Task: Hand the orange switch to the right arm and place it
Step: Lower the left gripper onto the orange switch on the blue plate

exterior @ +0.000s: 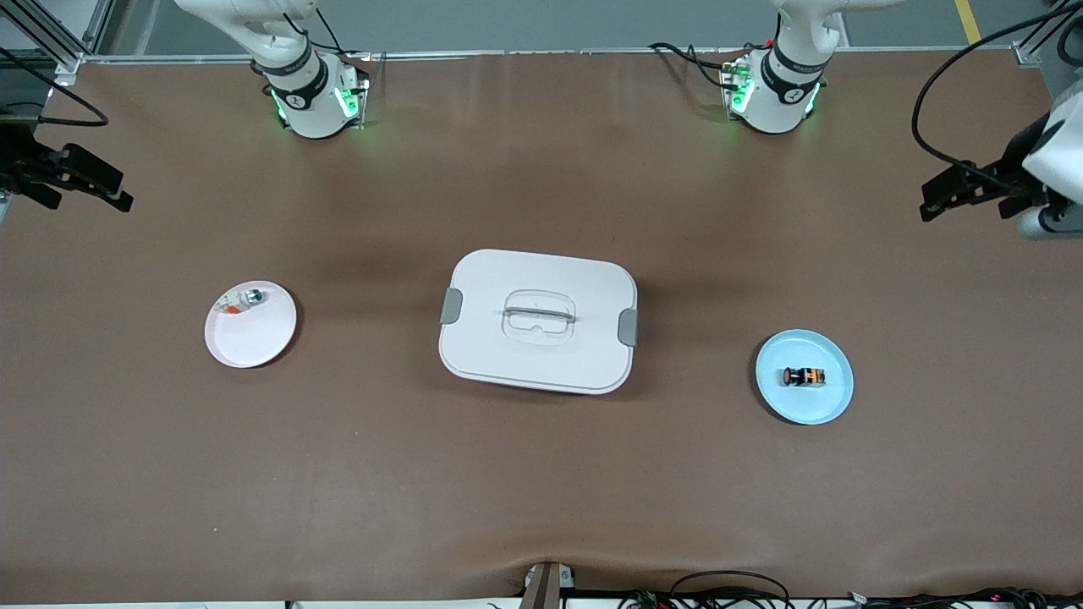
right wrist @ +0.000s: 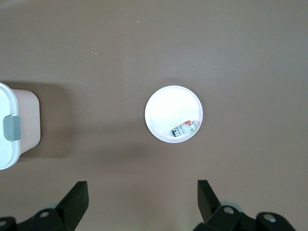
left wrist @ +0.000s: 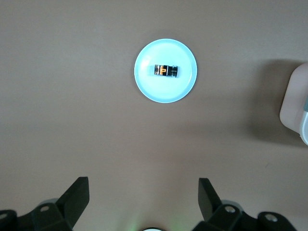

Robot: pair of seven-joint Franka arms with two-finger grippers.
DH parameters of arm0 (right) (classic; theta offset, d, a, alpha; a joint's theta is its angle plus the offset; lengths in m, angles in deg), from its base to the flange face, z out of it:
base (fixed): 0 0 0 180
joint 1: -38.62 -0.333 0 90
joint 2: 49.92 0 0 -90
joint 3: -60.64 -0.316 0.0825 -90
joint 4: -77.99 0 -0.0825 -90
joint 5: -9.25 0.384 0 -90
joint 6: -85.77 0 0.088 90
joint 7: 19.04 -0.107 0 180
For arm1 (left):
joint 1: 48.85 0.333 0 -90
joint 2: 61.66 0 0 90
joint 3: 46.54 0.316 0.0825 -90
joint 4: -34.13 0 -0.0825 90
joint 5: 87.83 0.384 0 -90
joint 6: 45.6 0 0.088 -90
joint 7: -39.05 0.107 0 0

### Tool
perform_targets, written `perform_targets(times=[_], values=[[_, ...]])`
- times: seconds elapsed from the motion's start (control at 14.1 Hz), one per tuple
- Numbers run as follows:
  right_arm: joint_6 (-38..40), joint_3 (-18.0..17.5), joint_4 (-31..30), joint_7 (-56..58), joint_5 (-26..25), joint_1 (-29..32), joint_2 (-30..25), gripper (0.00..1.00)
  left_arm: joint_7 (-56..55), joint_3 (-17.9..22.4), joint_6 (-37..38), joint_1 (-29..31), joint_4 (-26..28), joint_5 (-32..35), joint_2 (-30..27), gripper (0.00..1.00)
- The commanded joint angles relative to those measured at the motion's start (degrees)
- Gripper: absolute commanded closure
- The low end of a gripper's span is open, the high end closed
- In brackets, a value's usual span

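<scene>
The orange switch [exterior: 804,376], a tiny black part with orange bands, lies on its side on a light blue plate [exterior: 804,408] toward the left arm's end of the table. In the left wrist view the switch [left wrist: 166,70] lies in the middle of that plate [left wrist: 166,92]. My left gripper [exterior: 931,201] hangs open and empty over bare table at that end, apart from the plate; its jaws [left wrist: 143,185] stand wide. My right gripper [exterior: 118,193] hangs open and empty [right wrist: 143,187] over the right arm's end of the table.
A white lidded box [exterior: 538,321] with grey latches stands mid-table; it also shows in both wrist views [left wrist: 296,106] [right wrist: 14,125]. A pale pink plate [exterior: 254,338] [right wrist: 166,108] toward the right arm's end holds a small silvery-clear piece [exterior: 241,300] [right wrist: 184,129].
</scene>
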Motion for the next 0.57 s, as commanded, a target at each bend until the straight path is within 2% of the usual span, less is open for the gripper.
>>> perform_targets(times=[0.0, 0.21, 0.5], values=[[-0.79, -0.24, -1.30, -0.21, 0.07, 0.19, -1.29, 0.00, 0.49, 0.05, 1.17, 0.03, -3.27, -0.17, 4.66, 0.00], [-0.96, -0.33, -1.30, -0.30, -0.20, 0.19, -1.47, 0.00, -0.03, -0.03, -1.80, -0.23, -2.23, 0.53, 8.27, 0.00], [-1.23, -0.42, -1.39, -0.30, -0.81, 0.11, -1.47, 0.00, -0.65, -0.12, -14.44, -0.06, 7.69, 1.24, 8.54, 0.00]])
